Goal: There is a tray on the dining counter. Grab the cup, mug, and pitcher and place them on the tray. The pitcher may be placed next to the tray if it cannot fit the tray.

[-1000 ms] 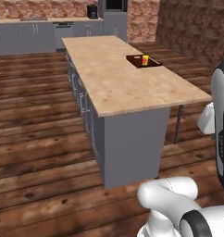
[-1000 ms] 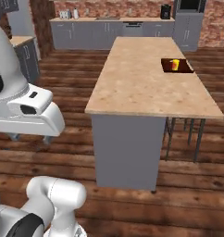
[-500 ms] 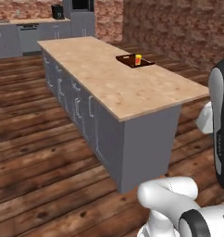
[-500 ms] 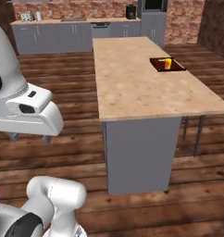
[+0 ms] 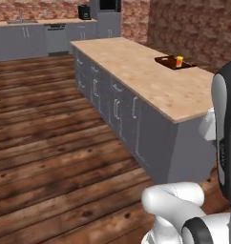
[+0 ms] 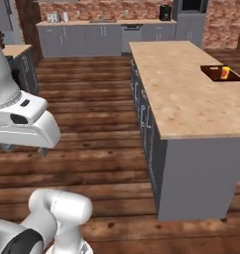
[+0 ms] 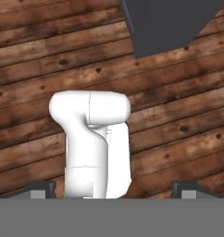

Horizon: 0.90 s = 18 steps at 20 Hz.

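Pincer [image 7: 114, 187] stood released, empty, aimed at wooden floor [image 7: 35, 60]. On tan table [image 5: 151, 78], tray [image 5: 171, 62] carried yellow cup [image 5: 179, 61]. Best approached by driving toward remaining mug and pitcher, arm tucked clear of the table's corner.

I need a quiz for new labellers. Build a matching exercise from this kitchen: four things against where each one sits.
Things:
1. tray
2. cup
3. black coffee machine
4. dining counter

Places:
A. on the grey-cabinet counter along the brick wall
B. standing inside the tray
C. on the wood plank floor
D. on the tan countertop

Pairs: 1-D, 2-B, 3-A, 4-C
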Tool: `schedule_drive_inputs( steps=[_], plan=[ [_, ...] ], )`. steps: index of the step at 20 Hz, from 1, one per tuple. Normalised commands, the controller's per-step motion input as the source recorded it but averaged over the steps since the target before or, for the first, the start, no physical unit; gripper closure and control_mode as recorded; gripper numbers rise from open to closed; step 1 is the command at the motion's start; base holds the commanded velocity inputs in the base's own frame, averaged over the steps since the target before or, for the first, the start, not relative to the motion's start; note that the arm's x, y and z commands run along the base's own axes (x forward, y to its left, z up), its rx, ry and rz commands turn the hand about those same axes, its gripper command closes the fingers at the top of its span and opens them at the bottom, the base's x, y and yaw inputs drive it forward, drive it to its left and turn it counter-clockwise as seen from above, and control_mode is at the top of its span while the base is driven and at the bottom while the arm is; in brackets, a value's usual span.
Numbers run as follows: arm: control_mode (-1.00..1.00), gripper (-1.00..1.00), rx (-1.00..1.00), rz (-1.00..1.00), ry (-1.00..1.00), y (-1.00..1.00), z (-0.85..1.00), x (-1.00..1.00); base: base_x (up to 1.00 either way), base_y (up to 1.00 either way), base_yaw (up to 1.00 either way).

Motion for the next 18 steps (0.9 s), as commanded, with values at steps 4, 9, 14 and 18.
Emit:
schedule_drive_inputs(
  steps=[4, 9, 14, 18],
  plan=[
    [1.0, -1.0, 0.0, 0.0, 0.0, 0.0, 0.0, 0.0, 0.64, 0.46, 0.37],
    [1.0, -1.0, 0.0, 0.0, 0.0, 0.0, 0.0, 0.0, 0.82, 0.19, 0.24],
    [1.0, -1.0, 0.0, 0.0, 0.0, 0.0, 0.0, 0.0, 0.94, 0.2, 0.1],
    [1.0, -1.0, 0.0, 0.0, 0.0, 0.0, 0.0, 0.0, 0.89, 0.47, 0.07]
  ],
)
